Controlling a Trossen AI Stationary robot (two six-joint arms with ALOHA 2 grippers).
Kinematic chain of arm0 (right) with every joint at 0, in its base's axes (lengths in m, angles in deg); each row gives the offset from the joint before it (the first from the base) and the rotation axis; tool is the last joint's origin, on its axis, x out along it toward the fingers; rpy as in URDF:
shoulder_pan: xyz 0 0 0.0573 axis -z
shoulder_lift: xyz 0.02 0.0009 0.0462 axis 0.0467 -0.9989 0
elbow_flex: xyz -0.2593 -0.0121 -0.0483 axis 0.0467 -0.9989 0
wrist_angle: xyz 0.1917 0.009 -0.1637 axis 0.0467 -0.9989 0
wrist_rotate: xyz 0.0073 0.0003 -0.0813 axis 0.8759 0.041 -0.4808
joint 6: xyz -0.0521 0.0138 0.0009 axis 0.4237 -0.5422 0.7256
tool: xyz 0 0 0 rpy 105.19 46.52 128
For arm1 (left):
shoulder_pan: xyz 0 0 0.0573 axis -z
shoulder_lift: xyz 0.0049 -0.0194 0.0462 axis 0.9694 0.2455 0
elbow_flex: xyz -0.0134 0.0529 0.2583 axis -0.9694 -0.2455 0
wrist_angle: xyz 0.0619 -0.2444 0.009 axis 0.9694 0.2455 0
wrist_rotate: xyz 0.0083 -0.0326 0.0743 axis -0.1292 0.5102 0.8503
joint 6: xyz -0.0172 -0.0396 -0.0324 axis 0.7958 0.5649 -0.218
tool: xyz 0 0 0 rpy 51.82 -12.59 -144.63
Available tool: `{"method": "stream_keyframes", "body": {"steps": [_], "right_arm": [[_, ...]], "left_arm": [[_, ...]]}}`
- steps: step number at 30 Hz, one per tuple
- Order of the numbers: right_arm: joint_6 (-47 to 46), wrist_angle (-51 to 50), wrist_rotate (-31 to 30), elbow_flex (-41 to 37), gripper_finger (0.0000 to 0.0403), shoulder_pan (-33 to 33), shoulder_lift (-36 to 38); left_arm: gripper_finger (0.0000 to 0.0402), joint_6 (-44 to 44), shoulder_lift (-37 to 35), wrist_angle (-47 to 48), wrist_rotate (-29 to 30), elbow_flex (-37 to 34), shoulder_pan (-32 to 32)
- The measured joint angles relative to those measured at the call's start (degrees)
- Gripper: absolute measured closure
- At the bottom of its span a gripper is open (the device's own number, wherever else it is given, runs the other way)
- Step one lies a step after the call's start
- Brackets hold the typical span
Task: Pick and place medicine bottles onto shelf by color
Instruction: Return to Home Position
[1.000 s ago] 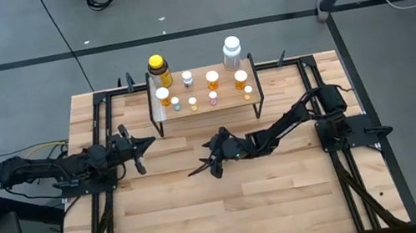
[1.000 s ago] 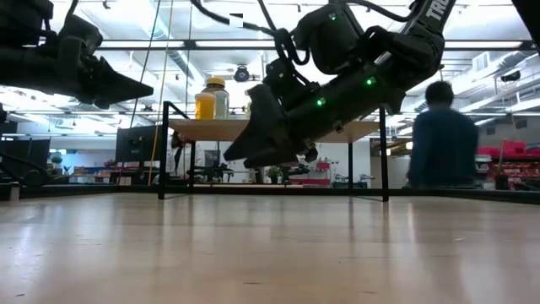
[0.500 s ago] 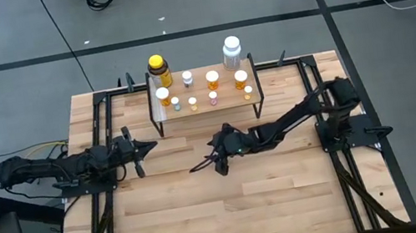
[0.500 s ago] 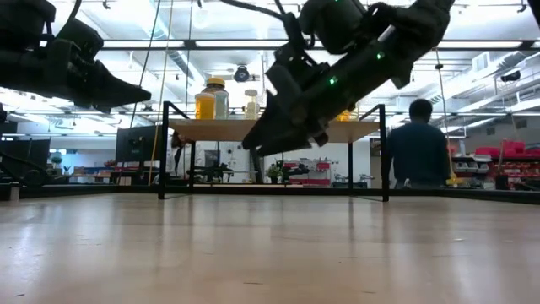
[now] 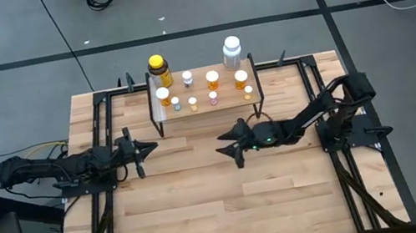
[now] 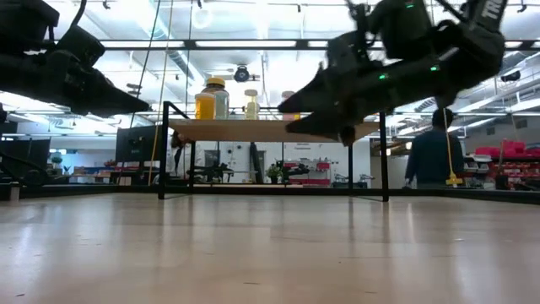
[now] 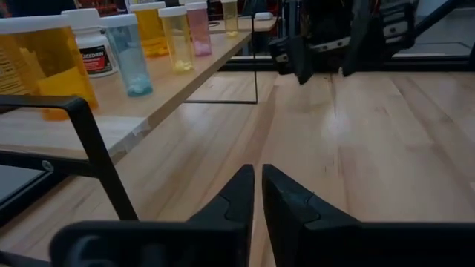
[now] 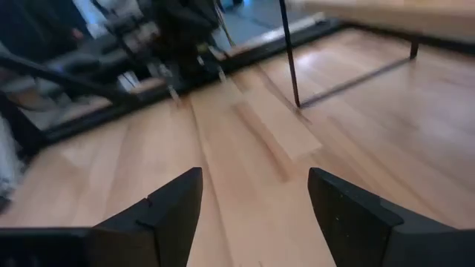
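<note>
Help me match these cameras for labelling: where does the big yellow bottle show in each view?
High view: big yellow bottle at the upper left corner of the shelf.
Low view: bottle at the left end of the shelf top.
Left wrist view: bottle at the left edge, on the plank.
Right wrist view: not in it.
Shared landmark: the shelf; the right wrist view shows its black leg.

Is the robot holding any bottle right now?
No, nothing. The right end effector is open and empty, the left end effector shut on nothing.
</note>
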Motion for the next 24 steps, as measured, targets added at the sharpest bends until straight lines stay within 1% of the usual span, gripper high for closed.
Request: {"method": "stream_keyframes", "body": {"steps": [3, 9, 12, 15, 21, 24], "right_arm": [[1.6, 2.6, 0.3, -3.2, 0.0149, -0.1, 2.2], [2.7, 1.1, 0.4, -8.8, 0.0149, 0.4, 9.6], [2.9, -0.1, 0.4, -12.0, 0.0149, 0.5, 14.1], [3.0, -0.2, -1.1, -15.3, 0.0149, 1.1, 17.5], [4.0, 0.9, -1.6, -22.2, 0.0154, 3.0, 21.5], [3.9, 5.4, -0.8, -25.4, 0.0162, 3.5, 22.2]], "left_arm": [[0.0370, 0.0, 0.0, 0.0, 0.1, 0.0, 0.0], [0.0381, 0.0, 0.0, 0.2, 0.4, 0.0, 0.0], [0.0379, 0.0, 0.0, 0.1, 0.5, 0.0, 0.0], [0.0373, 0.0, 0.0, 0.0, 0.5, 0.0, 0.0], [0.0368, 0.1, 0.0, -0.2, 0.6, 0.0, 0.0], [0.0372, 0.1, 0.0, -0.2, 0.6, 0.0, 0.0]]}}
